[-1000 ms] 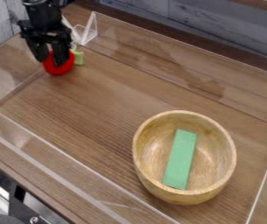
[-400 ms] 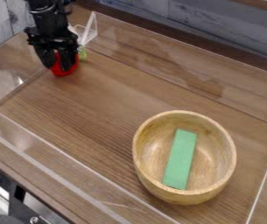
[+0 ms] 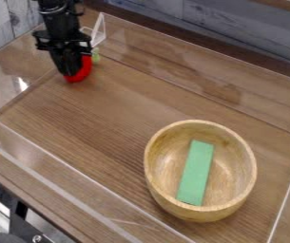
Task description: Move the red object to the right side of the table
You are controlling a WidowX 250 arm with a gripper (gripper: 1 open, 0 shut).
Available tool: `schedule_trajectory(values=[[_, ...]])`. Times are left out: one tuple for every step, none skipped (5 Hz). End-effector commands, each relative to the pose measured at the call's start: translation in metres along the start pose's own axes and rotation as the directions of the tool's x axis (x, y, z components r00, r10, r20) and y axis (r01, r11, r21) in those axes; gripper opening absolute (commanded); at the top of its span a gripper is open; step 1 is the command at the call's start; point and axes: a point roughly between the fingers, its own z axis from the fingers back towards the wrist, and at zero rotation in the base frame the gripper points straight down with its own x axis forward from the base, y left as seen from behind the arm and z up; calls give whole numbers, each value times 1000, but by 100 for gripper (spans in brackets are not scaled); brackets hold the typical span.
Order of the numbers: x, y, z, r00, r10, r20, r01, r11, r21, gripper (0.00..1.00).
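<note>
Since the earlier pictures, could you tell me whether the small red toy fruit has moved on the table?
Yes. The small red toy fruit has shifted slightly to the right in the view, toward the round wooden bowl holding the flat green block.

One red toy fruit [image 3: 75,72] sits at the far left of the tabletop [image 3: 109,123]. One round wooden bowl [image 3: 242,180] stands at the near right, with one flat green block [image 3: 198,172] inside it. One robot arm [image 3: 58,19] is over the fruit.
</note>
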Motion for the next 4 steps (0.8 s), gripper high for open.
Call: schedule_trajectory(values=[[8, -24, 23, 999, 5, 43, -5, 1000, -9, 100], [7, -42, 33, 999, 20, 39, -19, 999, -32, 100], [11, -42, 44, 999, 6, 38, -5, 999, -32, 0], [14, -39, 53, 999, -6, 39, 7, 1000, -30, 0]])
